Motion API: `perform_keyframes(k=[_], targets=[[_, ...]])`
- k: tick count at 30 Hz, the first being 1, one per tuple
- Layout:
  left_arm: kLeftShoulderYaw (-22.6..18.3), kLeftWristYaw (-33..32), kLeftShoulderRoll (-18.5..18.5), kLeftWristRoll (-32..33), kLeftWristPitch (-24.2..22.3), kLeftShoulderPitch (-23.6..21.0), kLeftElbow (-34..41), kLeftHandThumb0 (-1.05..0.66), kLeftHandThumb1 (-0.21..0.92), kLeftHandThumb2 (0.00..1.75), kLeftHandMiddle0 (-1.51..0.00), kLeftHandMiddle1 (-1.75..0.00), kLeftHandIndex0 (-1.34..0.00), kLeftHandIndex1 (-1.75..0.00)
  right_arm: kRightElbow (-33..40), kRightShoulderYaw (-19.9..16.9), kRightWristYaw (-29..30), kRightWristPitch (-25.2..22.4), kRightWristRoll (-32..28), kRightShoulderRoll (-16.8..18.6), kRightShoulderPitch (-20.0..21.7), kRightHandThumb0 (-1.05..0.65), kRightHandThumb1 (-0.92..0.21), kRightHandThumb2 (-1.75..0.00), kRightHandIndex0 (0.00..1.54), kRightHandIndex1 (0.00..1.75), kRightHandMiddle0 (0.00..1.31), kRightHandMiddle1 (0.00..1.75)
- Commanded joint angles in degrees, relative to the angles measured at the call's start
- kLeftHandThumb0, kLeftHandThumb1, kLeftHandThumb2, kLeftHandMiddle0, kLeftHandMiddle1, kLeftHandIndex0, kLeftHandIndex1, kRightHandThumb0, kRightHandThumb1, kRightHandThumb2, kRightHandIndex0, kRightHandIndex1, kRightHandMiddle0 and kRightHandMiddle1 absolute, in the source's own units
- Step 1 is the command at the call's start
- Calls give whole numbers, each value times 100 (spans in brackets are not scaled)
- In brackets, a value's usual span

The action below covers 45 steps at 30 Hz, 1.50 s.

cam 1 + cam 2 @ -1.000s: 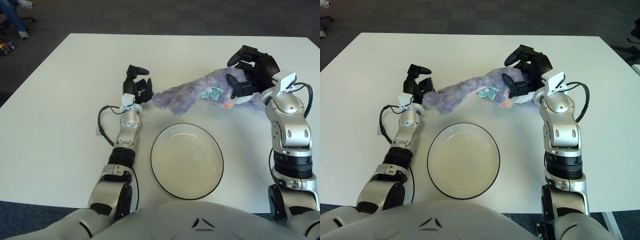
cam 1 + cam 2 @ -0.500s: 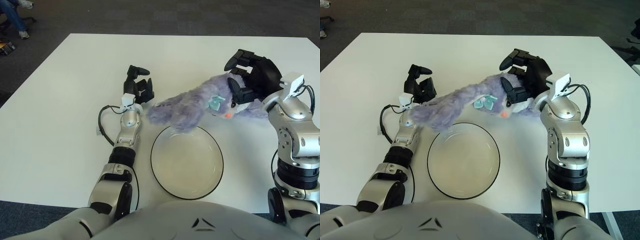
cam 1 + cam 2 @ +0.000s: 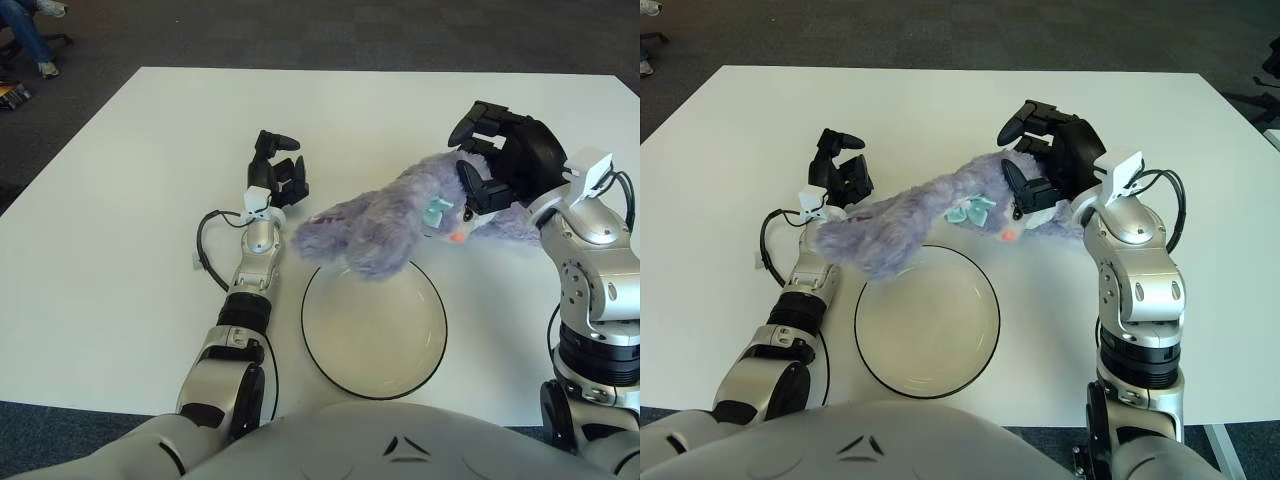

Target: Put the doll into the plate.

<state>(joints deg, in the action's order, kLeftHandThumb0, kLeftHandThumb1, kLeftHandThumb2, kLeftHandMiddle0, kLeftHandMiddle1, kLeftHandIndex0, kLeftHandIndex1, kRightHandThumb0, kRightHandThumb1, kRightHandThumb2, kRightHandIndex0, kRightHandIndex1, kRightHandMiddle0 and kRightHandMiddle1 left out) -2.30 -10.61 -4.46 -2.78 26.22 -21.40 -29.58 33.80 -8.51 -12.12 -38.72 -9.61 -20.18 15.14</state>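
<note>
Here my right robot hand point(image 3: 490, 150) grips the purple doll point(image 3: 390, 215) by its head, its body overhanging the plate's point(image 3: 374, 322) far rim; my left robot hand point(image 3: 277, 175) shows loosely curled, farther left.

Light is bright and even from above; the table point(image 3: 120, 250) shows only soft, small shadows, no glare, and all is sharp.
</note>
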Motion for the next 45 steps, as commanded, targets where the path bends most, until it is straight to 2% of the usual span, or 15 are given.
perform_keyframes(k=[1,13,16,20,33,45], targets=[[-13,-14,19,-33,32,260,-156,-39,64,91,-109,-175,-37,-175,-133,-26,140,190,171,-27,-46,-1,-11,-138,89,154,70,142],[-13,16,21,-5,21,290,-109,-39,64,90,-109,-175,-37,-175,-732,103,526,814,614,129,72,-1,-13,-135,91,148,66,145],[-16,16,15,1,30,291,-107,-39,64,90,-109,-175,-37,-175,-1953,115,568,1489,764,91,387,-1,-13,-135,91,148,66,144],[-14,-4,12,-13,31,288,-108,-39,64,90,-109,-175,-37,-175,-2856,143,609,2023,895,57,646,-1,-14,-134,90,148,66,145],[15,-17,0,-48,46,336,-59,-39,65,90,-107,-175,-36,-175,-3783,227,945,2966,1277,161,887,0,-17,-129,89,145,63,146],[32,-16,-4,-59,46,348,-30,-39,64,90,-109,-175,-37,-175,-4160,469,1316,3372,1914,76,1017,0,-20,-126,89,142,63,144]])
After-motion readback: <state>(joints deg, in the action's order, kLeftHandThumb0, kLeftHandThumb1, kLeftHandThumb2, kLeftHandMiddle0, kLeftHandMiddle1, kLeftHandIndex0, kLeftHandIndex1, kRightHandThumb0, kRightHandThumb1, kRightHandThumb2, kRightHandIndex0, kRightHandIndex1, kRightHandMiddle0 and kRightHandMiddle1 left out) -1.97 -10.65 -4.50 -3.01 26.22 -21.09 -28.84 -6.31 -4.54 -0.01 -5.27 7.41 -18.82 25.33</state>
